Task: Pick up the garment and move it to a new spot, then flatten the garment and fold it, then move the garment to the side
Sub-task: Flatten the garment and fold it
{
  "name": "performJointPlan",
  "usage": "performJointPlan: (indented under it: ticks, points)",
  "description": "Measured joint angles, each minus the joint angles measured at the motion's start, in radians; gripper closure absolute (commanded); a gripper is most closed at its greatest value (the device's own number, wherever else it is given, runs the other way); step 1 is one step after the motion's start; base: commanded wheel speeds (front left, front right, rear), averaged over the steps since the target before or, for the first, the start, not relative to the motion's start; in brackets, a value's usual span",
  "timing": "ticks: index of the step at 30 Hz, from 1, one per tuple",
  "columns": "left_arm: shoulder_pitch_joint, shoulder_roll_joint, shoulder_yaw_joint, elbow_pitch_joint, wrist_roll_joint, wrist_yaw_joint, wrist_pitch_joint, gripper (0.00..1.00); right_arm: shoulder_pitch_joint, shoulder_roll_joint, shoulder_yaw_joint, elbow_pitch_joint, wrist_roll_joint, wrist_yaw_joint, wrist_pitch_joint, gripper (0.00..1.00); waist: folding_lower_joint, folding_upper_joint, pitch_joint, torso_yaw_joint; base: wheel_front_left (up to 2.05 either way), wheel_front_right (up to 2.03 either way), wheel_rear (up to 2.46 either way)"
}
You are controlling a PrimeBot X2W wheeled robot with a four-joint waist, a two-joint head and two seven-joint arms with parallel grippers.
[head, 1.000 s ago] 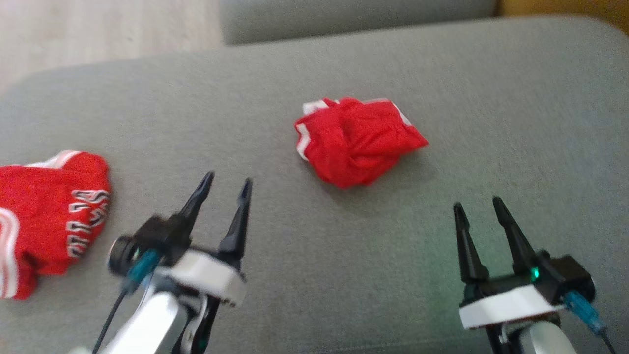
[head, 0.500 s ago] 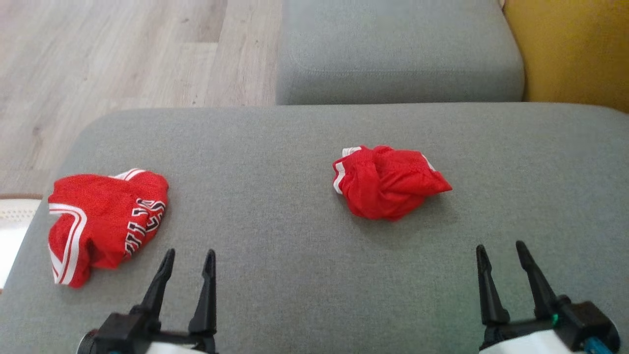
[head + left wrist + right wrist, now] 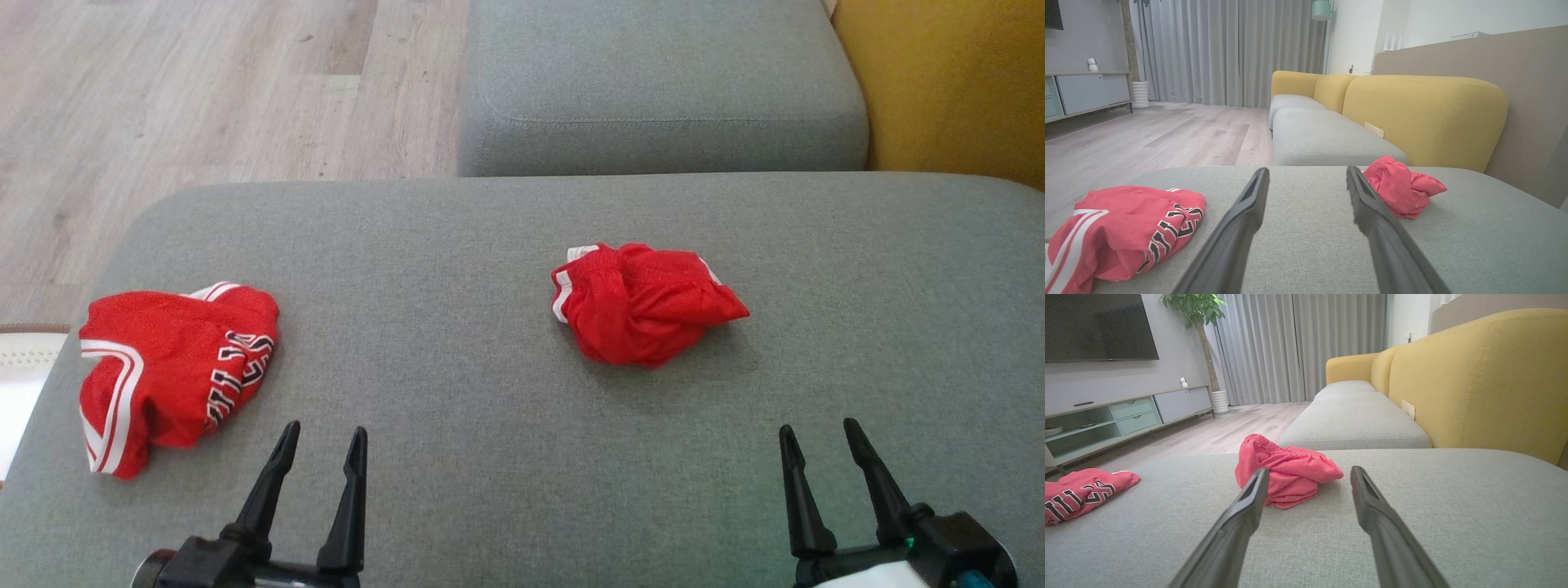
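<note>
Ok so here's where I'm at: the crumpled red mesh garment [image 3: 645,304] sits bunched in a ball on the grey fabric sofa seat [image 3: 490,474], a bit right of centre and well ahead of both arms. The left jaws and right jaws are both spread wide with nothing in them, hovering low over the near edge of the seat, and the right ones are nearer the bundle. There's also a second red garment with white stripes and black lettering [image 3: 171,367] at the left end, well apart from the first. I'm guessing the balled-up one is my job since it's the messier, but I can't be sure. Handling-wise I'd expect it to be super light and floppy, thin sporty mesh with no stiffness, so it'll sag and unfurl the second it's lifted, and it's probably a bit slick in the jaws. It's not fragile though, so a firm pinch is fine, and the seat looks soft enough to press into a little. I'd go for the white-trimmed edge [image 3: 562,287] on its left side, or the gathered waistband [image 3: 1265,443] that the right wrist view shows on top. A thick hem should slip less than a single layer, and holding a known edge should help the flattening.
</note>
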Motion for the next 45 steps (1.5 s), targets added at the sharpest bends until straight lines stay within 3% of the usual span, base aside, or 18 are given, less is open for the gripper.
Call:
performJointPlan:
  ticks: [5, 32, 37, 45]
  points:
    - [-0.002, -0.018, 0.02, 0.014, 0.023, -0.026, 0.0, 0.0, 0.0, 0.0, 0.001, 0.004, 0.0, 0.0, 0.0, 0.0, 0.0, 0.0, 0.005, 0.005, 0.0, 0.0, 0.0]
    - [-0.028, -0.046, 0.037, 0.099, 0.027, -0.07, 0.0, 0.0, -0.007, 0.0, -0.001, 0.001, -0.01, 0.0, 0.0, 0.0, 0.0, 0.0, 0.05, -0.002, 0.0, 0.0, 0.0]
    - [-0.2, -0.047, -0.053, 0.17, 0.024, -0.091, 0.002, 0.0, -0.04, 0.0, 0.014, -0.022, -0.012, 0.0, 0.0, 0.0, 0.0, 0.0, 0.104, -0.023, 0.0, 0.0, 0.0]
    - [-0.746, -0.054, -0.345, 0.333, 0.006, -0.105, 0.17, 0.0, -0.18, 0.0, 0.026, -0.083, -0.02, 0.0, 0.0, 0.0, 0.0, 0.0, 0.263, -0.066, 0.0, 0.0, 0.0]
